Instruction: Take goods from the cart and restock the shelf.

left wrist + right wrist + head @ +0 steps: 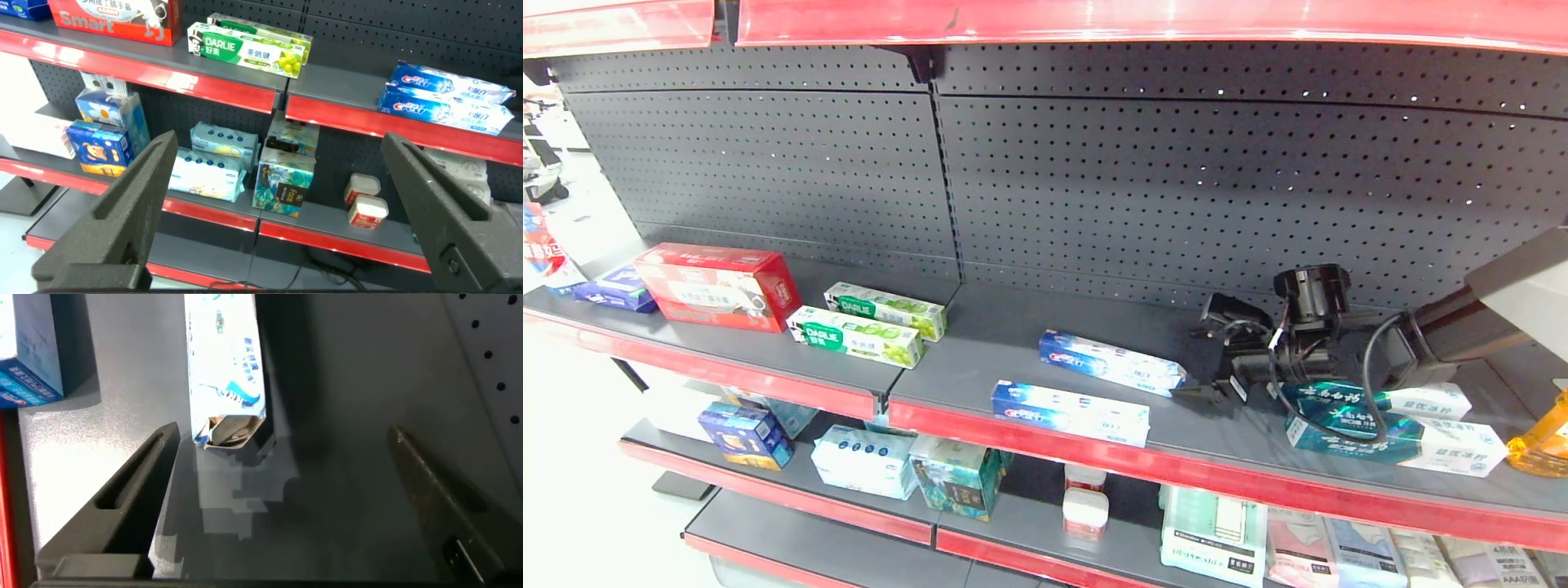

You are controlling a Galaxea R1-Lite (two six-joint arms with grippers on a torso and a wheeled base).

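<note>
Between the wide-open, empty jaws of the right gripper (282, 433) lies bare shelf (343, 498). Just past their tips, untouched, sits a blue-white toothpaste box (222, 367) (end flap facing them). Beyond it, a second blue box (1070, 412) lies at the shelf's front edge. On the left gripper (279, 137), the jaws are spread wide, holding nothing.

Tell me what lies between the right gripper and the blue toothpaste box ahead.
Only bare shelf board. In the right wrist view the blue toothpaste box ends about level with the open right gripper, nothing between them.
</note>
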